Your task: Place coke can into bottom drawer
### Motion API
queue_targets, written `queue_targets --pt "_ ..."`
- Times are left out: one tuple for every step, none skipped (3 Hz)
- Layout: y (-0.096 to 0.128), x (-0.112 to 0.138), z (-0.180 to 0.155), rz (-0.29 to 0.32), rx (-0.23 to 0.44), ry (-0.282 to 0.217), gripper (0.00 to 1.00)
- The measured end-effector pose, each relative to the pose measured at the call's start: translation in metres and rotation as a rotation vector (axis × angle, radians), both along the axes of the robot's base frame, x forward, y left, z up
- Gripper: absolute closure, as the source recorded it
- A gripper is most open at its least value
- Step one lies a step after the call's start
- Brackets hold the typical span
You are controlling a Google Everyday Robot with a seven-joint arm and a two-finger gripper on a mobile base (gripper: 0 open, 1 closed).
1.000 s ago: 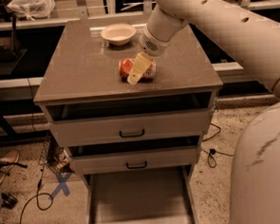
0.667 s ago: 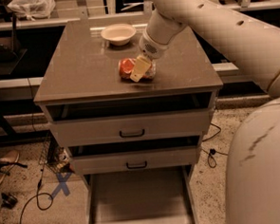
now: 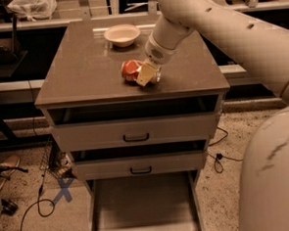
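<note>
Gripper (image 3: 146,73) is down on the cabinet top (image 3: 83,72), jaws astride the right-hand part of the coke can (image 3: 130,69). Can't tell whether it has closed on the can or is only touching it.

Left to right from there:
- Coke can lies on its side between the jaws of the gripper, touching it, red body showing left, silver end tucked under the gripper's right edge. Looks dented.
- White bowl (image 3: 122,34) sits behind and slightly left of the gripper, apart from the can, not involved.
- 2 upper drawers (image 3: 135,132) are below the gripper, both partly pulled out, dark handles facing front.
- Bottom drawer (image 3: 140,206) is well below the gripper, pulled fully out, flat grey floor showing nothing inside. Can is not in it yet.
- Arm (image 3: 217,24) runs up and right from the gripper.

Handling judgement: likely an empty or near-empty aluminium can, so light, thin-walled, easy to crush further, and smooth enough to slip or roll. Best hold is across the mid-body, jaws on opposite sides of the cylinder, modest squeeze. Avoid the rounded ends and the dent. Lying down it may roll away if nudged.
</note>
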State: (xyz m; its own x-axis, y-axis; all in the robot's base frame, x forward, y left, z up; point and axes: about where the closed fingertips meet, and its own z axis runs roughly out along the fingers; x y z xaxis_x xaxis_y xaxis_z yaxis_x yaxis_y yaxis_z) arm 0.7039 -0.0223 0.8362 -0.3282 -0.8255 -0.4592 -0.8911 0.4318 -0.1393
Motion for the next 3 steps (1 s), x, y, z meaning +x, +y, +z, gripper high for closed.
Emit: queue_targets --pt "-0.027 -0.025 0.021 -0.051 0.011 -0.04 1.0" --pt "-0.075 -0.069 0.041 -0.148 0.007 -0.066 1.0" --pt "-0.108 -0.106 0.022 -0.218 0.004 -0.008 1.0"
